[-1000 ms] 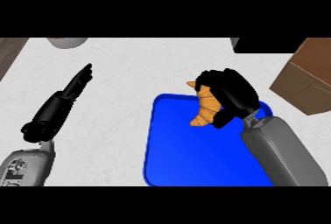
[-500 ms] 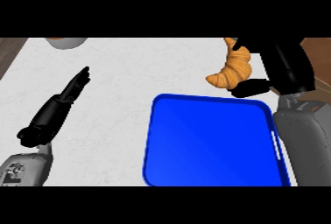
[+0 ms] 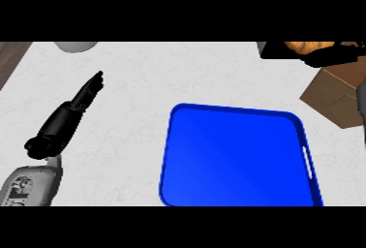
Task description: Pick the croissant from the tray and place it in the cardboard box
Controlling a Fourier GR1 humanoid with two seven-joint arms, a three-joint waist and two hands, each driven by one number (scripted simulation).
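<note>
The golden-brown croissant [image 3: 305,47] is up at the view's top right edge, held in my right hand [image 3: 331,56], whose black fingers curl round it and hide part of it. Croissant and hand hang just above the far corner of the brown cardboard box [image 3: 334,92], which shows only partly at the right edge. The blue tray [image 3: 236,155] lies in the lower middle with nothing on it. My left hand [image 3: 87,92] rests open at the left, fingers straight and pointing away from me.
A grey round object [image 3: 76,46] sits at the top left edge of the white counter. A strip of dark wood [image 3: 10,60] borders the counter's left side. The tray has a white handle slot [image 3: 309,162] on its right rim.
My right hand has carried the croissant up off the tray and to the right, toward the cardboard box. The view has hardly shifted, so the tray appears in the same place. The left hand has stayed still.
</note>
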